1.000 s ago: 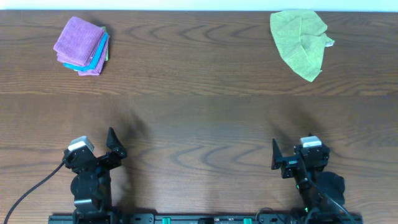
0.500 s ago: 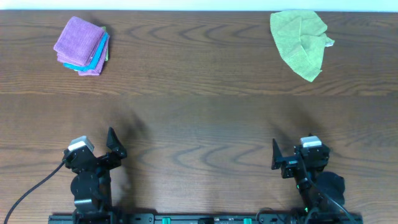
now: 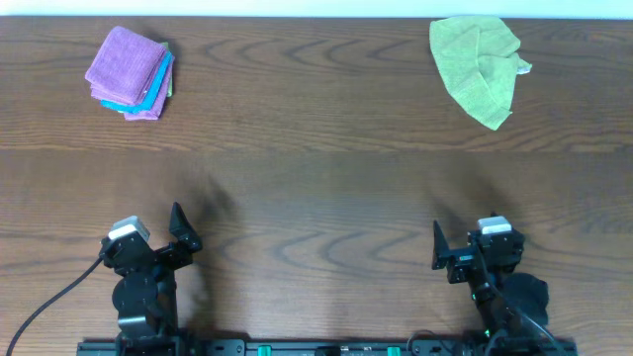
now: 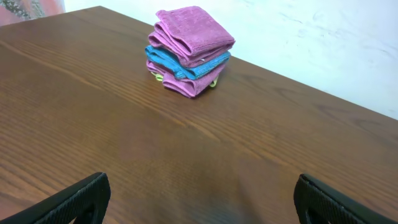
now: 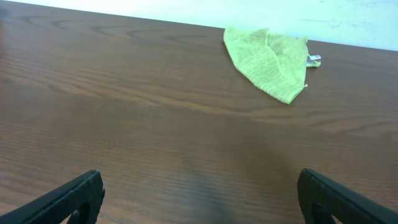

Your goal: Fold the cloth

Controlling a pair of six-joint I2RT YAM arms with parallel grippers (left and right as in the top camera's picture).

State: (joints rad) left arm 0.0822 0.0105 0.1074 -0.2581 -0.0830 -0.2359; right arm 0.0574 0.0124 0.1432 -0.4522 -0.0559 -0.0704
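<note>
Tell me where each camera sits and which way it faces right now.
Left wrist: low on the left arm, facing far left toward the folded stack topped by the purple cloth; the open left claw shows its tips in the bottom corners.
Right wrist: low on the right arm, facing the crumpled green cloth far right; the open right claw shows likewise.
Overhead: above the table, looking straight down; both claws sit at the bottom edge.
Shared: overhead shows both wrist views' cloths.

We see a dark brown wood-grain table filling nearly the whole overhead view, with a faint seam running from its left edge to its right. Beyond its far edge stands a plain white wall. The light is soft and even.
</note>
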